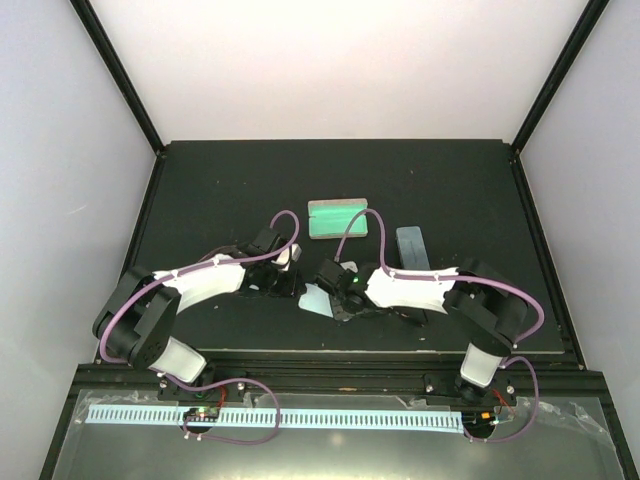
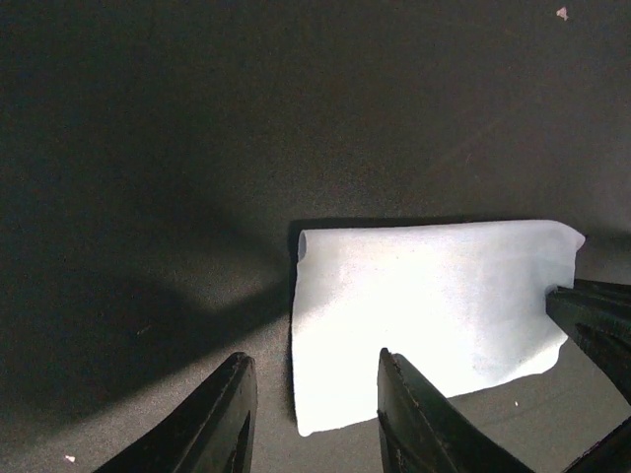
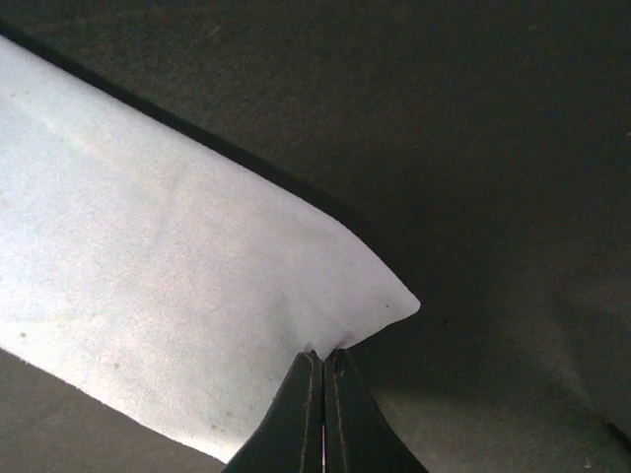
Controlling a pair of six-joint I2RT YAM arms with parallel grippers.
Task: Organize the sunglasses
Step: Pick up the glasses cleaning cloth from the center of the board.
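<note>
- The sunglasses cannot be made out in any of the three views, so I cannot tell where they lie.
- The right gripper (image 3: 322, 361) has its two fingers pressed together with no gap, and an edge of the light cloth (image 3: 177, 286) is pinched between their tips.
- The cloth puckers to a small point just beside that pinch. The rest of it spreads flat over the black table (image 1: 220, 200).
- The left gripper (image 2: 315, 419) is part open and holds nothing. One finger (image 2: 232, 424) stands over bare table and the other over the cloth's near corner, so the jaws straddle that corner's edge.
- In the left wrist view the cloth (image 2: 424, 305) is a pale rectangle with its left edge slightly curled, and the dark fingers of the right gripper meet its far right end.
- From above, both arms reach in toward the middle of the table, their wrists close together over the cloth (image 1: 314, 299).
- Beyond the wrists lies a pale green case (image 1: 338, 220), apart from the cloth.
- To its right, near the right arm's cable, sits a blue-grey case (image 1: 412, 246), narrow and lying lengthways.
</note>
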